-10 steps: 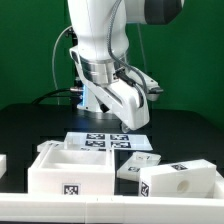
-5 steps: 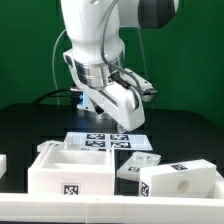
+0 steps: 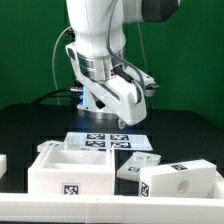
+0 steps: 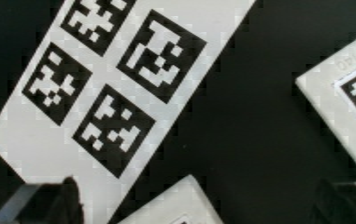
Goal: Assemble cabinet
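Observation:
The cabinet lies in loose white parts at the front of the table. An open box-shaped part (image 3: 72, 168) with a tag on its front is at the exterior view's left. A smaller tagged part (image 3: 140, 164) is in the middle, and a block (image 3: 182, 183) with a round hole is at the right. My gripper (image 3: 124, 120) hangs above the table behind them, over the marker board (image 3: 100, 142). In the wrist view the gripper (image 4: 193, 205) is open and empty, with dark fingers (image 4: 42, 200) at both sides. A white part's corner (image 4: 184, 200) and a tagged part (image 4: 344, 85) show below it.
The marker board (image 4: 113, 80) with its several tags fills much of the wrist view. A small white piece (image 3: 3, 163) sits at the exterior view's far left edge. The table is black, with a green wall behind.
The arm swayed slightly to the exterior view's left, then back to the right. The gripper stays open and empty. The parts have not moved.

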You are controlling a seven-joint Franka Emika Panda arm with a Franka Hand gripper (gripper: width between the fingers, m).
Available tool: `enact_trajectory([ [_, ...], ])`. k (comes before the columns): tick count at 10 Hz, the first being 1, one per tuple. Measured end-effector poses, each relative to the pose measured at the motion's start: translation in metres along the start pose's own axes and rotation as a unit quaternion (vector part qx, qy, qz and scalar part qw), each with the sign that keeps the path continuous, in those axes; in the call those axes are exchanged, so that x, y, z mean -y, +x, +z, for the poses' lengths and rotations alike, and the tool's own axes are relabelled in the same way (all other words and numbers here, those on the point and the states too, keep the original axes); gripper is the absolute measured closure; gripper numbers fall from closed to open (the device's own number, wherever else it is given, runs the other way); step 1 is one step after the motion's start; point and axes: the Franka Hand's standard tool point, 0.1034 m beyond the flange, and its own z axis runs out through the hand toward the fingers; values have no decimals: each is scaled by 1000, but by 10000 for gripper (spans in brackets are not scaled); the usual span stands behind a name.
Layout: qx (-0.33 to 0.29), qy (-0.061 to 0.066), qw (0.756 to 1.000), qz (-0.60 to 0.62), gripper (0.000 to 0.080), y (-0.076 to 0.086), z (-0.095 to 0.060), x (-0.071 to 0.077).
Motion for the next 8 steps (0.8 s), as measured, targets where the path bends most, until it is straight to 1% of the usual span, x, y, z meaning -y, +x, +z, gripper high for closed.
enact_trajectory([
  [3, -1, -2, 1000, -5, 150, 0, 1, 0],
  [4, -28, -35, 998, -53, 150, 7, -1, -1],
  [5, -52, -53, 993, -97, 150, 9, -11, 4],
  [6, -68, -56, 987, -134, 150, 8, -22, 7],
  [7, -76, -50, 983, -162, 150, 6, -29, 10],
  [8, -73, -44, 983, -165, 150, 8, -31, 11],
])
